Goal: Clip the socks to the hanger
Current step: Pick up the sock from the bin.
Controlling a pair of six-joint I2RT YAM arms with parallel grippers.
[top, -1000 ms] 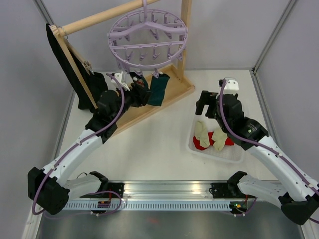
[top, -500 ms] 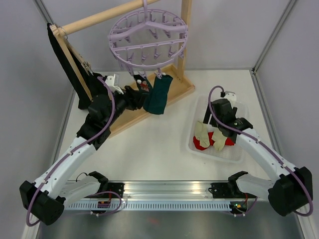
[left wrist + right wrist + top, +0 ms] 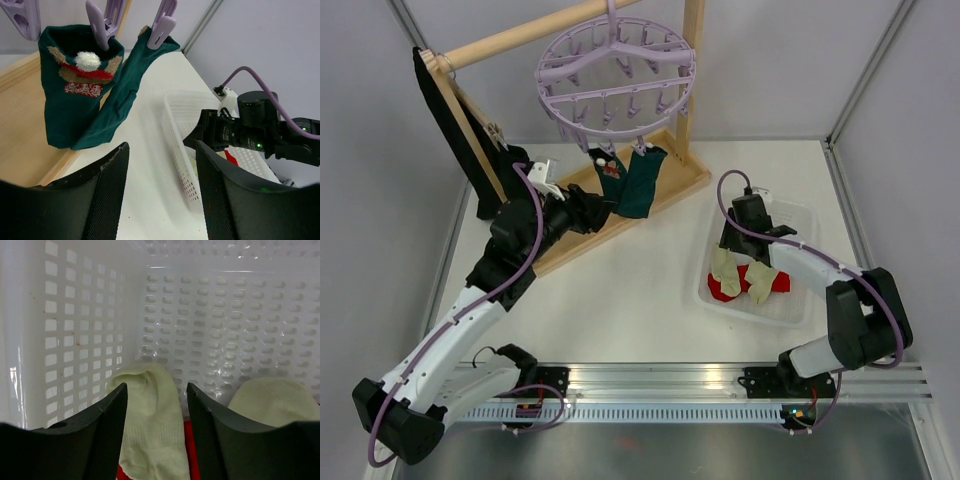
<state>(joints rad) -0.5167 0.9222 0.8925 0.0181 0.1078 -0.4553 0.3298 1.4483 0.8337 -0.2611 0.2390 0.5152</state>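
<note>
1. Hanger (image 3: 613,47) hangs off the wooden rack (image 3: 520,36), top left of the table (image 3: 640,310).
2. Two teal socks are clipped on its near side: patterned one (image 3: 75,90) under one clip (image 3: 99,25), plain one (image 3: 127,95) under the next clip (image 3: 163,26). Both hang down over the rack base, touching each other.
3. Left gripper (image 3: 160,147) is released: jaws apart, nothing between them. It sits just below and in front of the hung pair, clear of both.
4. The other socks are in the white basket (image 3: 798,213) on the right: two cream ones (image 3: 724,265) (image 3: 760,283) lying on a red one (image 3: 780,282).
5. Right gripper (image 3: 156,387) is down inside the basket. Jaws apart, astride the cuff end of the left cream sock (image 3: 152,425).
6. Can't tell whether the right fingertips touch that sock. It lies flat, not lifted.
7. Black cloth (image 3: 460,140) is draped on the rack's left side.
</note>
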